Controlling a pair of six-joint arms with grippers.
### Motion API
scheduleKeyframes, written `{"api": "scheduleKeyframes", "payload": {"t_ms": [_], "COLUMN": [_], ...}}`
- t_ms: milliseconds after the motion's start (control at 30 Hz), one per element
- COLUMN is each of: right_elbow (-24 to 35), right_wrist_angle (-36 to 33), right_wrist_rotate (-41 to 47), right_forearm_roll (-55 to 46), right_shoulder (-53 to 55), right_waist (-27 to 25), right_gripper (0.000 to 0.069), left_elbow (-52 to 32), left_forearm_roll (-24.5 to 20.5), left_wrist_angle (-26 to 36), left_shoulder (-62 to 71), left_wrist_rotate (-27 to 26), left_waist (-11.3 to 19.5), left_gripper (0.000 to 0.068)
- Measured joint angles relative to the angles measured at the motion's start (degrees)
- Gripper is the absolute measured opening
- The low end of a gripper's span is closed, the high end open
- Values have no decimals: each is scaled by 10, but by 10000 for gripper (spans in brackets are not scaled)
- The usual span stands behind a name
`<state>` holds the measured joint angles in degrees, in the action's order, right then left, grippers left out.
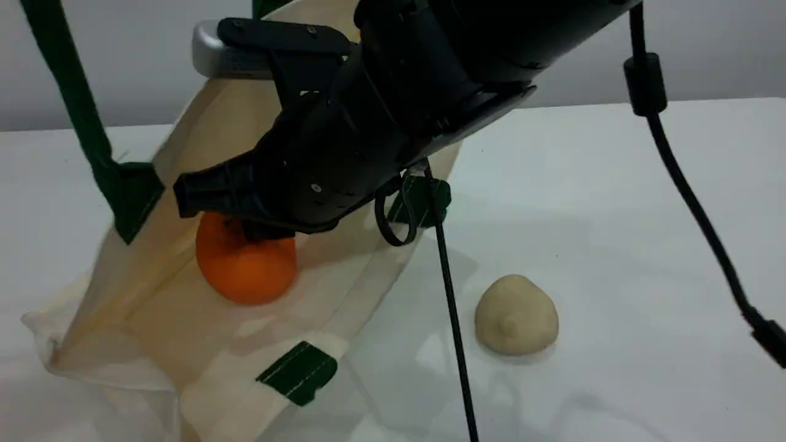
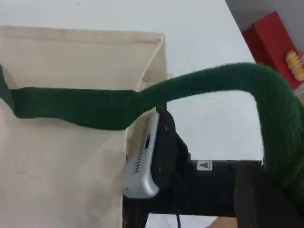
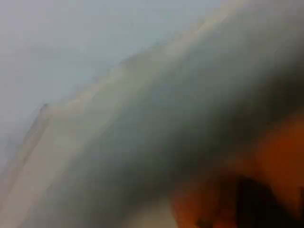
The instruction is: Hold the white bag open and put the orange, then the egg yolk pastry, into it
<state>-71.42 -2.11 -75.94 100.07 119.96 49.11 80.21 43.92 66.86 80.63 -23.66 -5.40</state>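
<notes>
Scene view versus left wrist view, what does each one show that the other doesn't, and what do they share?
Only the scene view shows the orange inside the white bag's mouth with the right gripper shut on its top, and the egg yolk pastry on the table outside the bag. Only the left wrist view shows a red box beyond the table edge. Both show the cream bag, a green strap handle pulled up, and the silver-edged wrist camera on the right arm.

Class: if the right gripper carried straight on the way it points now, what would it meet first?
The right gripper is shut on the orange and points down into the white bag; it would probably press the orange against the bag's lower panel, though depth is unclear.
</notes>
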Motion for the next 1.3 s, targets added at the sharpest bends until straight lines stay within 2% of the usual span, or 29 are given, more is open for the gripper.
{"api": "scheduleKeyframes", "payload": {"t_ms": [133, 233, 300, 533, 600, 800, 1300], "right_elbow": [0, 0, 0, 1, 3, 43, 282], "right_wrist_angle": [6, 6, 4, 4, 3, 10, 132], "right_wrist_rotate": [-7, -16, -24, -52, -54, -56, -73], "right_forearm_roll": [0, 0, -2, -2, -2, -2, 0], "right_shoulder": [0, 0, 0, -3, -9, -55, -245], "right_waist": [0, 0, 0, 0, 0, 0, 0], "right_gripper": [50, 94, 146, 427, 469, 495, 495], "left_elbow": [0, 0, 0, 0, 0, 0, 0], "left_forearm_roll": [2, 3, 3, 2, 2, 0, -3], "left_wrist_angle": [0, 0, 1, 2, 2, 0, -3], "left_shoulder": [0, 0, 0, 0, 0, 0, 0], "left_wrist_rotate": [0, 0, -1, -7, -9, -9, -9], "left_waist": [0, 0, 0, 0, 0, 0, 0], "left_gripper": [71, 71, 71, 71, 71, 71, 71]}}
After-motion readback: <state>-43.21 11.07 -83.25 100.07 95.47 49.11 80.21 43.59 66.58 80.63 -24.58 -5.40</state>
